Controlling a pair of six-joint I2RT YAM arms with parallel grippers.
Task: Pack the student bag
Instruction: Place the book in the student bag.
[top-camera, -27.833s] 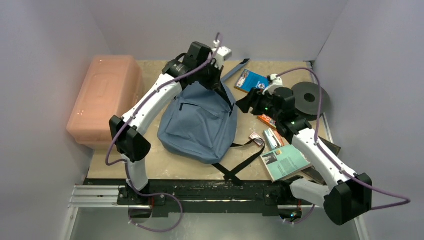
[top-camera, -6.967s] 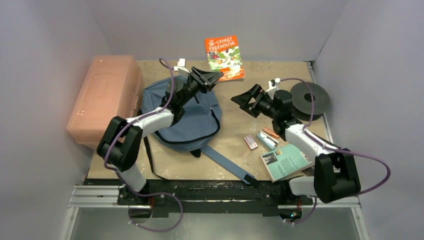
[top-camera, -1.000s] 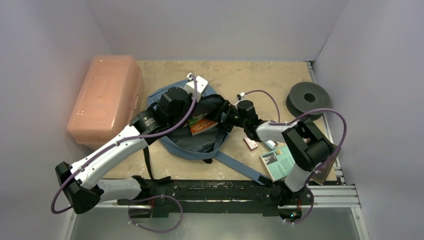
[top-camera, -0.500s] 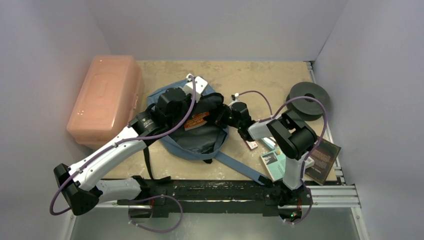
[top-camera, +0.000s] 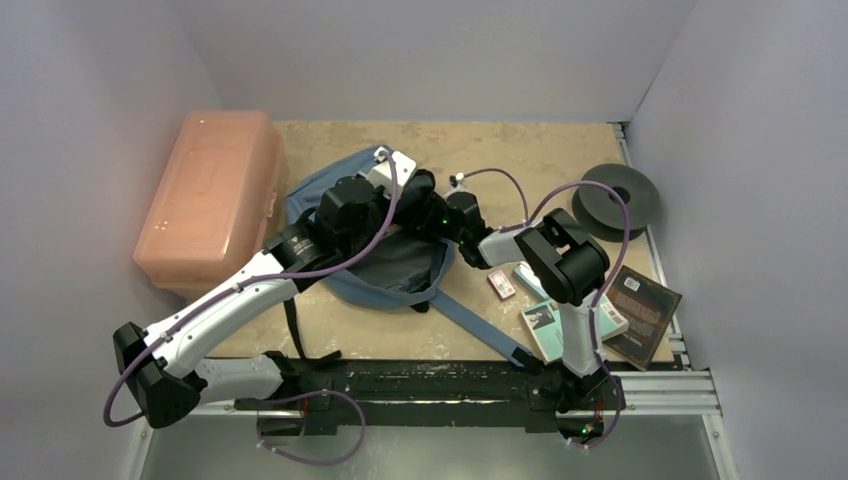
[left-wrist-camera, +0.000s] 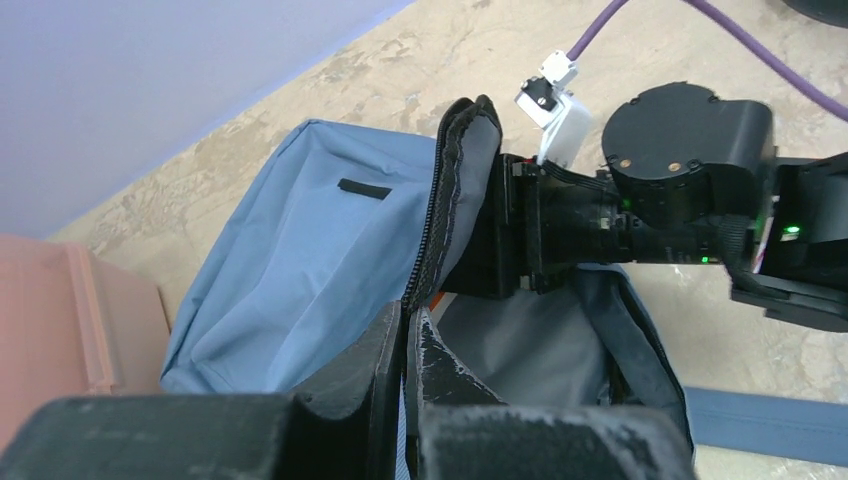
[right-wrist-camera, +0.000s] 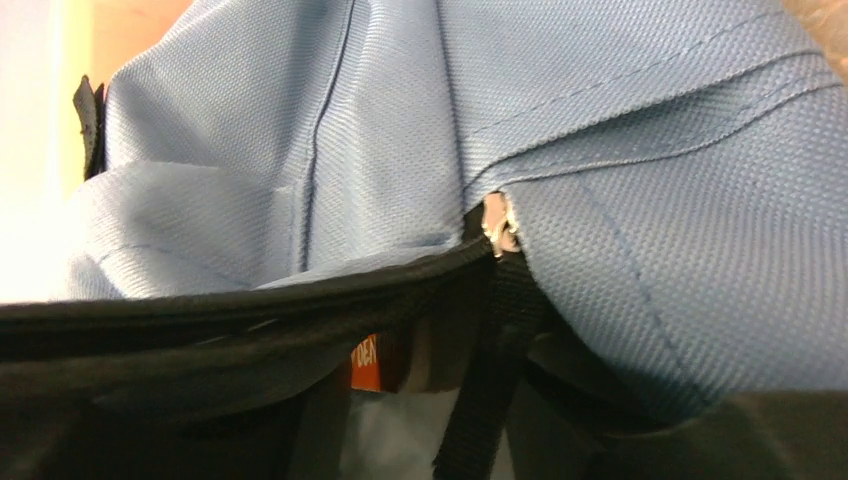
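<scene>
The blue-grey student bag (top-camera: 312, 195) lies open at mid-table. My left gripper (left-wrist-camera: 410, 335) is shut on its black zipper edge (left-wrist-camera: 440, 215) and holds the flap up. My right arm's wrist (left-wrist-camera: 680, 170) reaches in under that flap, so my right gripper (right-wrist-camera: 430, 440) is inside the bag. A corner of an orange book (right-wrist-camera: 365, 362) shows there, just ahead of it under the zipper trim. Dark shapes frame the bottom of the right wrist view, and I cannot make out how the jaws stand. A black strap (right-wrist-camera: 480, 400) crosses in front.
A salmon-pink hard box (top-camera: 205, 200) stands at the left, close to the bag. A black disc (top-camera: 620, 200) lies at the far right. A teal book (top-camera: 560, 325), a dark book (top-camera: 640, 315) and small cards (top-camera: 502, 284) lie at the front right. A bag strap (top-camera: 480, 335) trails forward.
The right gripper has pushed further left into the bag. The orange book, visible in the opening before, is now hidden from above under the raised flap and left arm.
</scene>
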